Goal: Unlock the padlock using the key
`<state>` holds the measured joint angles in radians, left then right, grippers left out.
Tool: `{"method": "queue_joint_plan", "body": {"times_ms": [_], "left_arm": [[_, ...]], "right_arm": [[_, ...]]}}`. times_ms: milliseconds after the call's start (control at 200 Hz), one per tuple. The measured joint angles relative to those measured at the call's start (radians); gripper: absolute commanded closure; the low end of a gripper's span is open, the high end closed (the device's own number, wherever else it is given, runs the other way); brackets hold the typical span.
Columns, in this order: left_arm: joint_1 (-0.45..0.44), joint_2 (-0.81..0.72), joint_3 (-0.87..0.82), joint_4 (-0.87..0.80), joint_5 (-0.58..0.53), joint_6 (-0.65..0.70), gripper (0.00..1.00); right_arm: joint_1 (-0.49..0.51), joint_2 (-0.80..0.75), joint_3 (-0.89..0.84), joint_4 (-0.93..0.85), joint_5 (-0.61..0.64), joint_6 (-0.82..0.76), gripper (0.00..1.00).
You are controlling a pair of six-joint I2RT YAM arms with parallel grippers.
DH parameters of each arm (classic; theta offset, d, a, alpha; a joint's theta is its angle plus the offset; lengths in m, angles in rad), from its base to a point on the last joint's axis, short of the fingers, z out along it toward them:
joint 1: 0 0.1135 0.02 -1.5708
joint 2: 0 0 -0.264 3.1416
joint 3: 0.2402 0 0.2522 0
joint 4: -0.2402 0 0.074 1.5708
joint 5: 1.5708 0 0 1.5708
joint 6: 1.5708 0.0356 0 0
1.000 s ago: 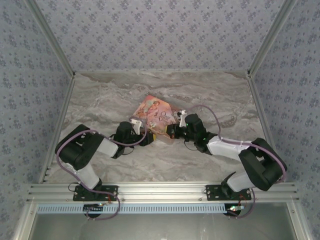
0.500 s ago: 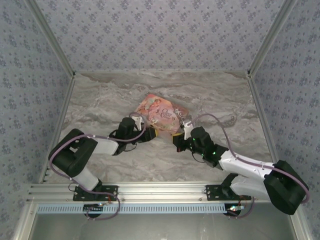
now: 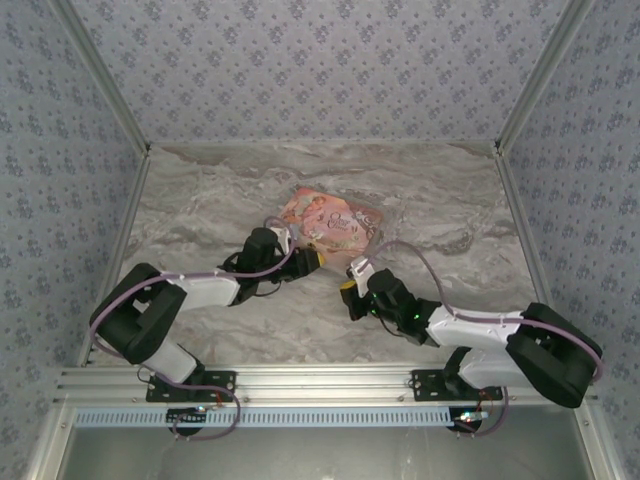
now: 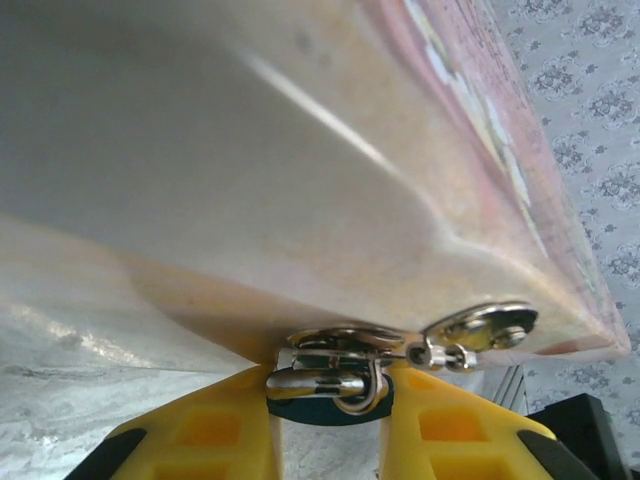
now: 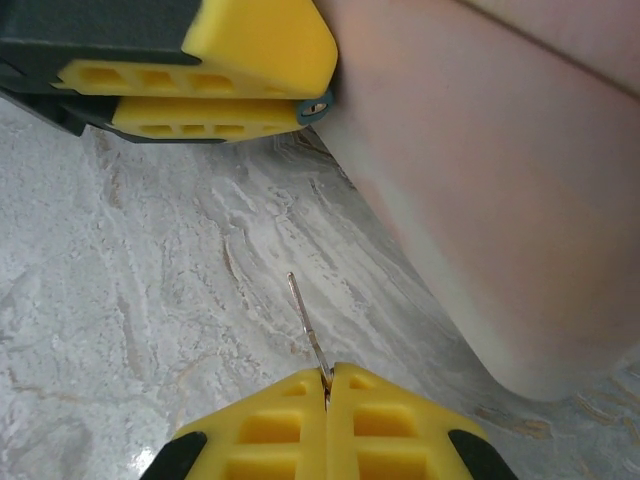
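The teal padlock (image 4: 335, 408) with its silvery shackle hangs at the hasp of the pink tin (image 4: 300, 180), and my left gripper (image 4: 330, 425) is shut on it between yellow fingers. From above, that left gripper (image 3: 312, 261) sits at the near corner of the pink tin (image 3: 335, 222). My right gripper (image 5: 327, 390) is shut on the thin key (image 5: 307, 320), whose shaft sticks out over the marble toward the tin. The left gripper's fingers (image 5: 215, 70) and the padlock's teal end (image 5: 318, 107) show at the upper left of the right wrist view. From above, the right gripper (image 3: 350, 292) is near and right of the padlock, apart from it.
The marble tabletop (image 3: 230, 330) is walled by patterned panels at left, right and back. An aluminium rail (image 3: 320, 380) runs along the near edge by the arm bases. A small clasp with a chain link (image 4: 470, 335) sits on the tin beside the padlock.
The right arm has drawn back toward the near edge and lowered, carrying the key away from the tin. The left gripper and tin have shifted slightly right and farther back.
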<state>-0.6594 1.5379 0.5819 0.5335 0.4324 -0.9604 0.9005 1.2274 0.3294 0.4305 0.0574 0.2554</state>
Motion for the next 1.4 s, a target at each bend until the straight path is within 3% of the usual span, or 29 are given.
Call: {"method": "queue_joint_plan", "body": {"times_ms": [615,1399], "left_arm": [[-0.013,-0.007,0.039,-0.092,-0.002,-0.055,0.81],[-0.017,-0.007,0.042,-0.093,-0.002,-0.063,0.81]], "right_arm": [[-0.023,0.127,0.090,0.075,0.011,-0.088,1.00],[-0.032,0.185,0.114,0.084,0.006,-0.064,1.00]]}}
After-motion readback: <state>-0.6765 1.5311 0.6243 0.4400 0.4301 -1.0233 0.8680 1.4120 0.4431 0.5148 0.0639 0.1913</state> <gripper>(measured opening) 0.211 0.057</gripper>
